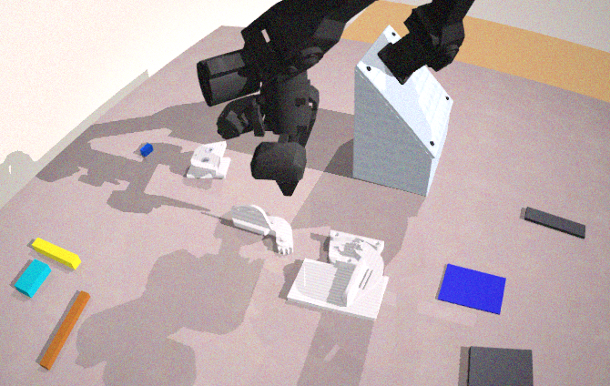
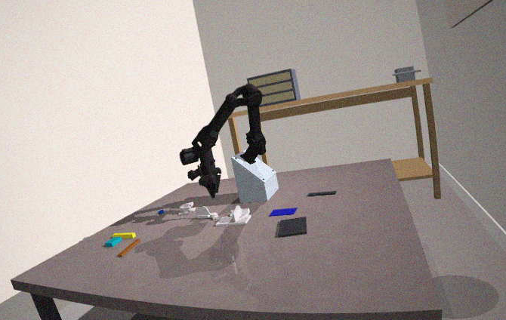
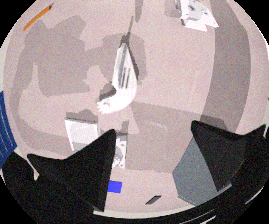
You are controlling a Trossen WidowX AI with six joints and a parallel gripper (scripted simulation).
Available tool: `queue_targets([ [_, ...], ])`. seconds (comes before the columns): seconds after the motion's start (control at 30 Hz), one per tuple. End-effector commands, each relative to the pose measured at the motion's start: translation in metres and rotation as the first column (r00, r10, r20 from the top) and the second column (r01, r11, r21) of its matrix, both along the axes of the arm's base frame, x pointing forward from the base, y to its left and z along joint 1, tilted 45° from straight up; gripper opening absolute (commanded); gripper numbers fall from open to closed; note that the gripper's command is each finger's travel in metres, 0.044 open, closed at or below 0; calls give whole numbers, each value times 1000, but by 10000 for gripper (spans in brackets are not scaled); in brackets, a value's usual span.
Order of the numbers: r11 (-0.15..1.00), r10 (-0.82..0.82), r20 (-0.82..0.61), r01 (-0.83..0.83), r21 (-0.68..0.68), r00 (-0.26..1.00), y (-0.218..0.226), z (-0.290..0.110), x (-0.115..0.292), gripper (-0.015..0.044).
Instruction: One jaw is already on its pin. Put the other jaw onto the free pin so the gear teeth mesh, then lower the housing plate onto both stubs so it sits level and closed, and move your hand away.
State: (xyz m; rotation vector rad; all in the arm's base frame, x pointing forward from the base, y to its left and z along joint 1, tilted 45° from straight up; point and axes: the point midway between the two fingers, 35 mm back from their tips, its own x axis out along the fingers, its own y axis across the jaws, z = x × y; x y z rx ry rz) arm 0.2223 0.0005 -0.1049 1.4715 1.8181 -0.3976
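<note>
Wrist view: the loose white jaw (image 1: 262, 225) (image 2: 205, 213) (image 3: 124, 82) lies beyond the open claw (image 1: 281, 169) (image 2: 213, 192) (image 3: 155, 129).

One black six-joint arm (image 1: 293, 43) (image 2: 218, 119), elbow bent high, forearm sloping down to the wrist. One gripper (image 1: 282, 175) (image 2: 212, 189) (image 3: 155, 129), pointing downward, raised above the desk. Two dark, tapering fingers, parted by a broad gap, nothing held between them.
</note>
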Motion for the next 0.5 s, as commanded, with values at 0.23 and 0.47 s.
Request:
queue_targets([
  [0.23, 1000, 7, 8, -7, -9, 1000, -5, 3, 1, 99],
  [0.47, 1000, 7, 8, -7, -9, 1000, -5, 3, 1, 0],
])
